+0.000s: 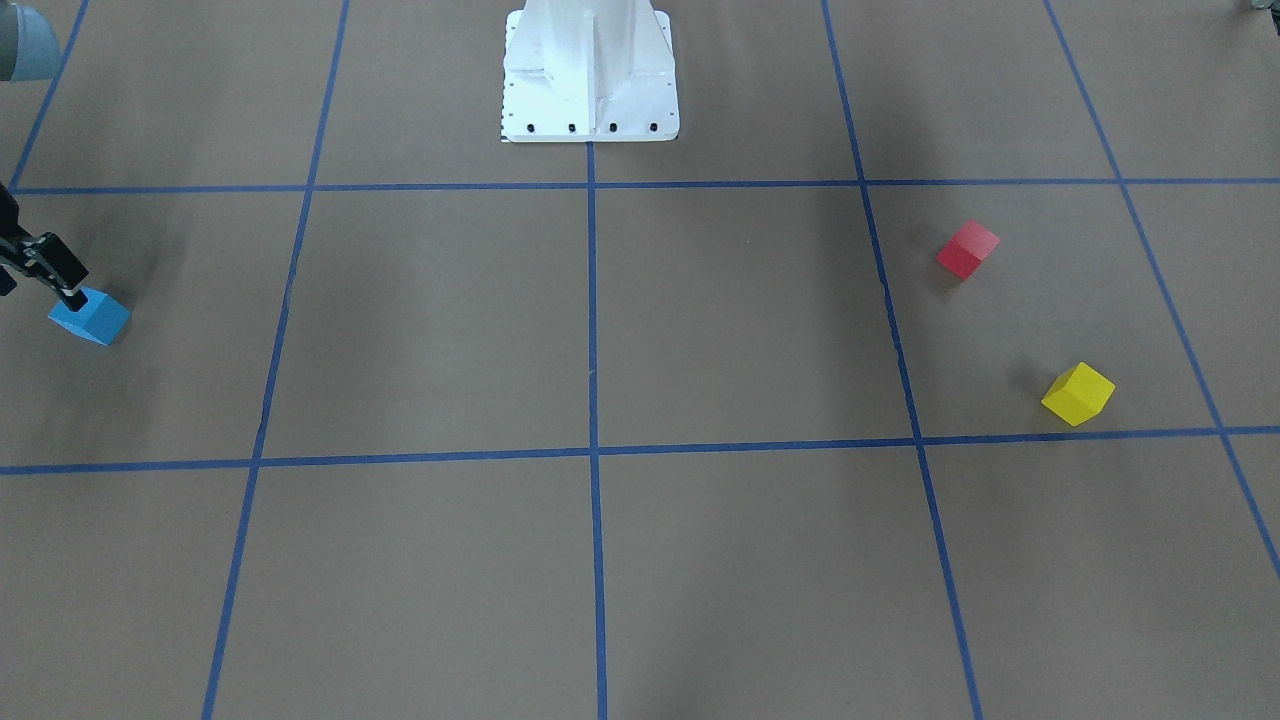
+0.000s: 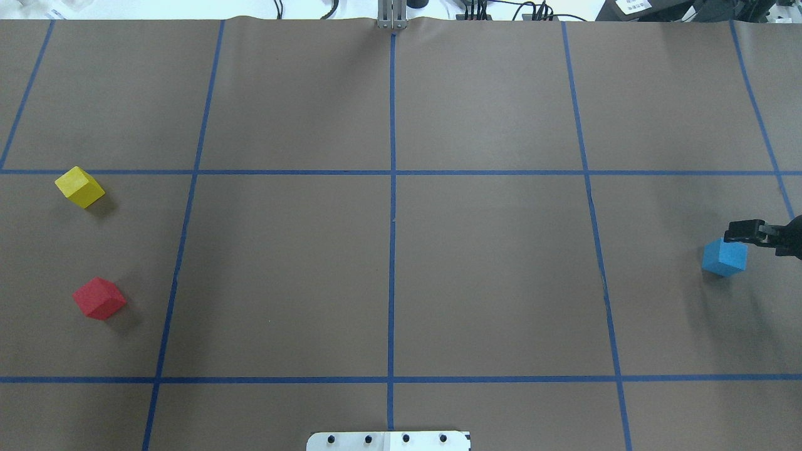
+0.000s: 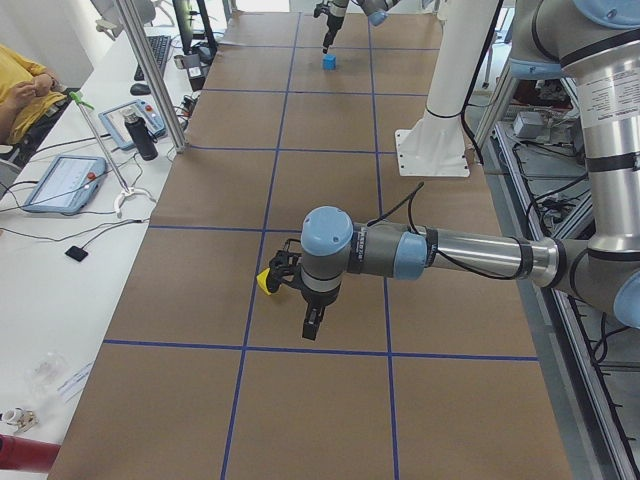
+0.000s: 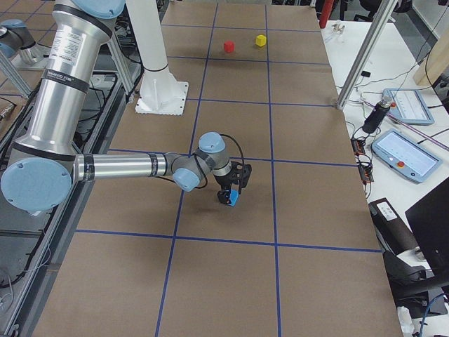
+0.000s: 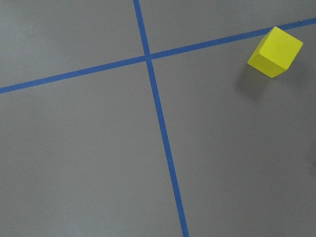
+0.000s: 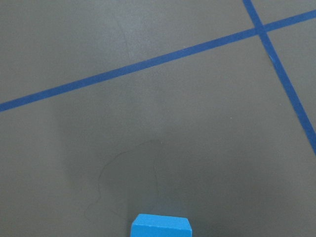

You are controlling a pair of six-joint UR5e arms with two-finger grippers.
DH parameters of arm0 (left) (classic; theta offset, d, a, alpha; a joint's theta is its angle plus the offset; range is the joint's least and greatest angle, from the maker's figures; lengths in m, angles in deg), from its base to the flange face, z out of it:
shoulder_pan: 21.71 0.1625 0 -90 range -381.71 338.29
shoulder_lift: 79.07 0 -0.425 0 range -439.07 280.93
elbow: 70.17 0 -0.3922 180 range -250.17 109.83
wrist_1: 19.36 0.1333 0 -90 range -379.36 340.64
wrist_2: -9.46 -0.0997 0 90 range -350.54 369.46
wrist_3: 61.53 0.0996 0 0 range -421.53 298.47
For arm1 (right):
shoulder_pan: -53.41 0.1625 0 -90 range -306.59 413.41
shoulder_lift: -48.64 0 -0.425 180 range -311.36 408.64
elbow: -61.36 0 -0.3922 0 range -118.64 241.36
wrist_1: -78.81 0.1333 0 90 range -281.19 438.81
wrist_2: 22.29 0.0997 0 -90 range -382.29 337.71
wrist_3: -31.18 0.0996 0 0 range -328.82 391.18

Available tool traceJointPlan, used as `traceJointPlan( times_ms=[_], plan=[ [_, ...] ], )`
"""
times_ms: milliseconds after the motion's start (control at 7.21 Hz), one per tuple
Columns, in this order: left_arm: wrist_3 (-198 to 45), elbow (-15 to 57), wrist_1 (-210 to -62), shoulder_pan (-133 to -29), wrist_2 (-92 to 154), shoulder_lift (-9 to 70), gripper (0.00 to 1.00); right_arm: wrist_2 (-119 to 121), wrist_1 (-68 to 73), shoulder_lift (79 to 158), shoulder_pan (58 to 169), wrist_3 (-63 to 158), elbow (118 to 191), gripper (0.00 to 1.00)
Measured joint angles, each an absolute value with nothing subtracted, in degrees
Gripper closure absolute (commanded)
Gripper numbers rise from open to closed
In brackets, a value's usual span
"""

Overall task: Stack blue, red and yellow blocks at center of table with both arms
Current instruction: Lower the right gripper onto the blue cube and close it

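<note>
**Table stock: three blocks, two grippers**

Surface: brown paper-covered table (image 2: pixel 489 282), marked into squares by a blue tape grid (image 2: pixel 391 300); white robot base (image 1: pixel 590 80) at the near edge. Clock positions are read on the overhead view from the table centre, 12 o'clock pointing away from the robot.

- Blue block (image 2: pixel 725 258): far out at 3 o'clock, resting on the paper.
- Right gripper (image 2: pixel 738 237): directly at the blue block, its open fingers still above the block. The fingers do not clamp the block.
- Yellow block (image 2: pixel 79 186): far out, just past 9 o'clock, turned corner-on to the grid.
- Red block (image 2: pixel 99 299): near 8 o'clock, at 6 o'clock from the yellow block and well apart from it.
- Left gripper (image 3: pixel 312 328): seen only in the left side view, pointing down over the paper just beside the yellow block, carrying nothing visible; its fingers are wide open.
</note>
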State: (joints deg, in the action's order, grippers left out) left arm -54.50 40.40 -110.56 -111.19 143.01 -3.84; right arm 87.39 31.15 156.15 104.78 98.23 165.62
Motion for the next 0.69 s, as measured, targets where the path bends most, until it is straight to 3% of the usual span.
traceJointPlan(
  times_ms=[139,277,416,555,694],
  plan=[
    [-54.5,40.4,-110.6,-111.21,142.99,-3.88,0.0,86.55,31.16,156.18,103.21,98.31,165.2,0.01],
    [-54.5,40.4,-110.64,-111.21,142.97,-3.93,0.0,86.23,31.17,156.19,102.2,98.37,164.54,0.13],
    [-54.48,40.4,-110.66,-111.2,142.97,-4.03,0.0,86.13,31.17,156.07,101.58,98.42,163.76,0.65],
    [-54.28,40.4,-110.67,-111.19,142.97,-4.14,0.0,86.13,31.17,155.88,101.23,98.45,163.13,1.0],
    [-53.91,40.38,-110.75,-111.18,142.96,-4.24,0.0,86.22,31.17,155.72,100.96,98.43,162.86,1.0]
  ],
)
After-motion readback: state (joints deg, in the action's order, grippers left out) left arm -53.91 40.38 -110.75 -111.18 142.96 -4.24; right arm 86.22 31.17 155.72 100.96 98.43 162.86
